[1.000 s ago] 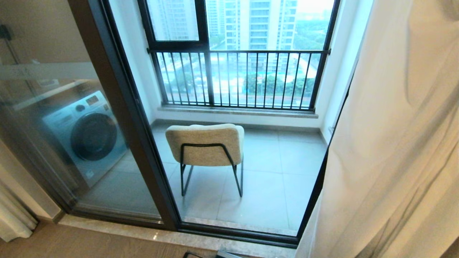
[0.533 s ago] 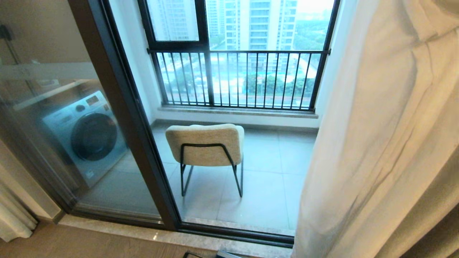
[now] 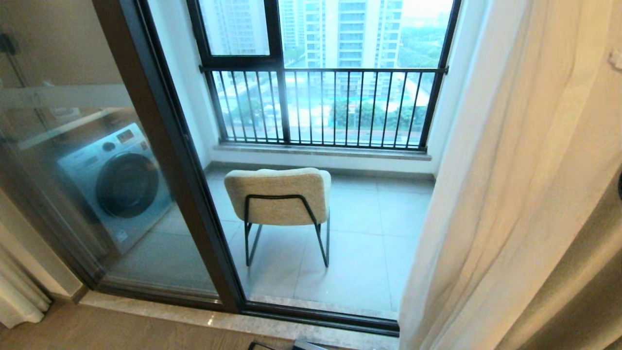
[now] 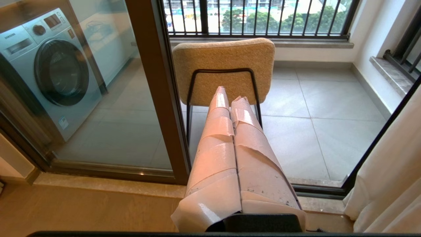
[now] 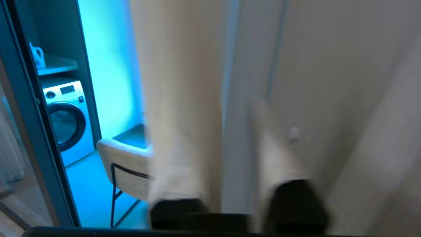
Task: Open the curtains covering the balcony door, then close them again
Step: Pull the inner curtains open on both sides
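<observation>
Head view shows the curtains [image 3: 525, 184] gathered at the right side of the balcony door [image 3: 165, 160]. They hang with their long axis running from the top to the floor, and the folds lean a little, with the lower edge reaching more to the left than the top. Two layers can be counted there: one thin white layer at the front edge and one heavier cream layer [image 3: 583, 291] behind it, further right. One more strip of curtain [image 3: 17, 296] hangs at the far left, low in the picture.

The door has one dark upright frame post, and its bottom rail lies along the floor. Through the glass stand one chair [image 3: 279, 197] with its back to the camera, and one washing machine [image 3: 116, 182] to its left.

The left gripper [image 4: 229, 93] is held low in front of the door, its two taped fingers pressed together with nothing between them. The right gripper [image 5: 227, 158] is up against the curtain folds. Its view is blurred; the fingers are apart, and I cannot tell if any cloth is caught between them.
</observation>
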### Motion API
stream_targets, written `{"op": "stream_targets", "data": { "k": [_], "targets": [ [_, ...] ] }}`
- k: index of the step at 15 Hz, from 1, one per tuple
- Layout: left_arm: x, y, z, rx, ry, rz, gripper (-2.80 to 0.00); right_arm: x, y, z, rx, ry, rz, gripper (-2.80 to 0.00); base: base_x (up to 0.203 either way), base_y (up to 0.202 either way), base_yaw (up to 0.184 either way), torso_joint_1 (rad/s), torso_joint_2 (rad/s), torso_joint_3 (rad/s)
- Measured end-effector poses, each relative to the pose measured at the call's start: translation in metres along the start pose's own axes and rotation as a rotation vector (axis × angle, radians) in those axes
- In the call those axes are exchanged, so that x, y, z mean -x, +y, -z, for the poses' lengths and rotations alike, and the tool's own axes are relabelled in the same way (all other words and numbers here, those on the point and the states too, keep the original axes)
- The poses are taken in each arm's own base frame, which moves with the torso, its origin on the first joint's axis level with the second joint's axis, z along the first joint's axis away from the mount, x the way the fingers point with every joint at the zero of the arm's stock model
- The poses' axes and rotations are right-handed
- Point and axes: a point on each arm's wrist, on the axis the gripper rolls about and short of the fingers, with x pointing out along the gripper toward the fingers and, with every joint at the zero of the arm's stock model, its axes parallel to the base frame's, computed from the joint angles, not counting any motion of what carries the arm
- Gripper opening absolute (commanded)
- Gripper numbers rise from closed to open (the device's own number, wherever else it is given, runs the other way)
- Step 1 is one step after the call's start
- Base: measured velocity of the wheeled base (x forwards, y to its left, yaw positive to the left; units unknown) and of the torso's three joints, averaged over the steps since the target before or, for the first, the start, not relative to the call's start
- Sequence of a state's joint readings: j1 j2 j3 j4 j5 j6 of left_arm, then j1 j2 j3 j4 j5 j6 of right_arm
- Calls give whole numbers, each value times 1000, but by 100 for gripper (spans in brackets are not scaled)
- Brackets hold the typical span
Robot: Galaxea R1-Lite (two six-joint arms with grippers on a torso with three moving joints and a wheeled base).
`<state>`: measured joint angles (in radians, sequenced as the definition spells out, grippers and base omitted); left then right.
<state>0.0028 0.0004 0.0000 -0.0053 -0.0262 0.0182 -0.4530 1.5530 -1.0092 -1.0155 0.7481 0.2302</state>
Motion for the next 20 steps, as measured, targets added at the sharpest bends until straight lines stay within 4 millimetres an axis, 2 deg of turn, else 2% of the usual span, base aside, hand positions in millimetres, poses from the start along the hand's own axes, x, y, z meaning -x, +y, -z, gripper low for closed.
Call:
{"op": "stream_targets", "data": {
  "k": [3,7,17,18,20],
  "targets": [
    [0,0,0,0,0,0,-280,4,4,1,-2,5,-2,0,0,0,0,0,0,0],
    [0,0,0,0,0,0,-280,21,21,0,-18,23,-5,0,0,0,0,0,0,0],
    [0,0,0,0,0,0,-280,100,95,12,-77,84,-28,0,0,0,0,0,0,0],
    [0,0,0,0,0,0,-280,107,101,14,-79,87,-46,-280,0,0,0,0,0,0],
    [0,0,0,0,0,0,-280,118,116,17,-91,91,-86,-280,0,0,0,0,0,0]
  ]
}}
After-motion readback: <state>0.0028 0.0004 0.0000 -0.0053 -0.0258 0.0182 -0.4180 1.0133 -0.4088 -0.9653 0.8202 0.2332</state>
